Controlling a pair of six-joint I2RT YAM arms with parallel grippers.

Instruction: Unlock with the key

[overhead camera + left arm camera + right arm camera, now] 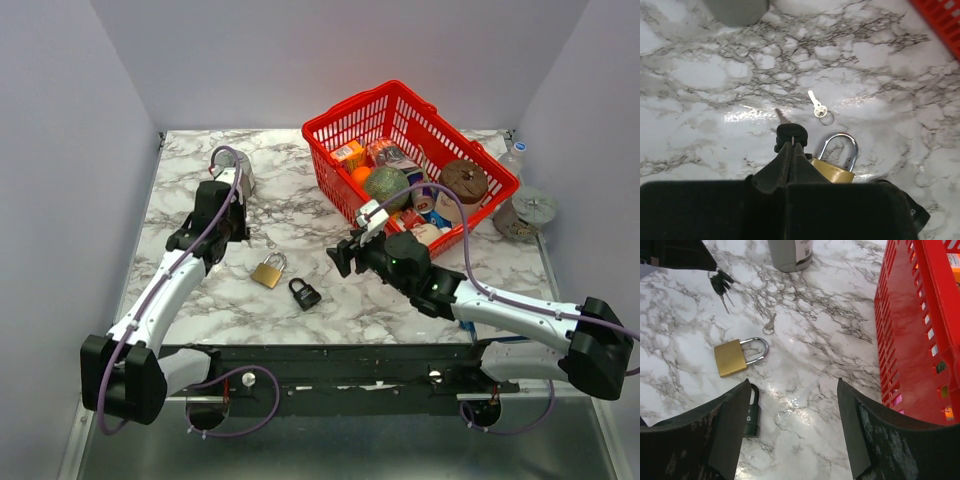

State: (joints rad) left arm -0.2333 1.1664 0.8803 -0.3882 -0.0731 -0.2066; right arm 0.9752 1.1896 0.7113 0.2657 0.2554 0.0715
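Left gripper (791,147) is clamped on the key (796,132) with the pickup apparently made — next, pass it to the right gripper — while the right gripper (793,390) gapes wide and empty.

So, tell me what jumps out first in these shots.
The red basket, crammed with groceries, dominates the far right of the marble table. Near the middle, a brass padlock and a black padlock lie side by side. Just beyond them the left gripper is shut on the black-headed key, while the right gripper stands open nearby.
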